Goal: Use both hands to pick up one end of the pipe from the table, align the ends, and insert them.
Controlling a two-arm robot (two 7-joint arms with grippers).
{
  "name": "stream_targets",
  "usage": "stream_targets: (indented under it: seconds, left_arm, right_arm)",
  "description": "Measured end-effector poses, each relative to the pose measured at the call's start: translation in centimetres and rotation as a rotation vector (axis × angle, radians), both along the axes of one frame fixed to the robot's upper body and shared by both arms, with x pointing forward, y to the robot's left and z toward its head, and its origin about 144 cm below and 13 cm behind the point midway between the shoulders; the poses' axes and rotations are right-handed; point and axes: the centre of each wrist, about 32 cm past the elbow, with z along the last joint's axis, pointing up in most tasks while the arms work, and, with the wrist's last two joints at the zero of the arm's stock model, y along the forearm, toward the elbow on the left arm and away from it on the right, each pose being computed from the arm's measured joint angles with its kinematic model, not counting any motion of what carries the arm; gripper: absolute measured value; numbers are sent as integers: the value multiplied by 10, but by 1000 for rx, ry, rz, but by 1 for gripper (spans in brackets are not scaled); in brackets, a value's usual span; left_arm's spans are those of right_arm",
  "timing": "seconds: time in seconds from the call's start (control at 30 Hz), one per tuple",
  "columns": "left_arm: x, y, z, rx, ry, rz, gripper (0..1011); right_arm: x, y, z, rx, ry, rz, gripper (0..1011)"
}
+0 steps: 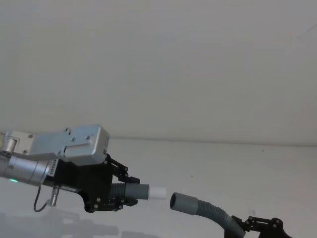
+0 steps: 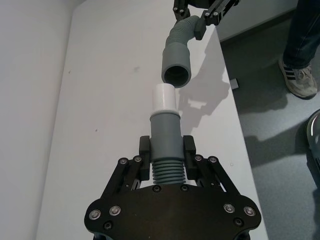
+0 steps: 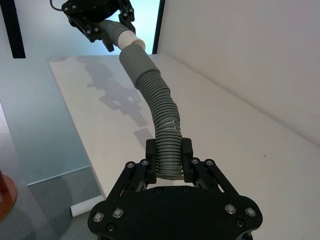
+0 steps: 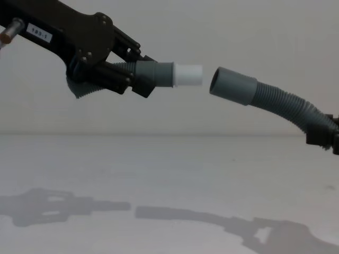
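**A:** What's the left gripper [image 2: 166, 152] up to?

**B:** Its jaws are pinched on the smooth grey collar of the short hose piece [image 2: 166, 172], one pad on each side. Right ahead of the jaws is the rest of that collar, then the white tip [image 2: 164, 98] poking out front.

**A:** Plugged in yet?

**B:** Nope. There's a small gap past the tip, then the open mouth of the grey cuff [image 2: 176, 67] facing it. It's nearly lined up but cocked at a slight angle, and not touching.

**A:** And the other end?

**B:** The long hose piece [image 3: 162, 107] curves from the cuff back into the right gripper [image 3: 169, 157]. Those jaws are clamped around the ribs, well back from the cuff. Both pieces are up in the air, and their shadows fall on the white table [image 4: 159, 174] underneath.
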Motion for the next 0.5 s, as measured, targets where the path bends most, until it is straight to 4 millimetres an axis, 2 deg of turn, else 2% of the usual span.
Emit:
stream_targets:
  seconds: [0.5]
  left_arm:
    - [0, -3, 1, 2, 4, -11, 352]
  right_arm:
    - [0, 0, 0, 0, 0, 0, 255]
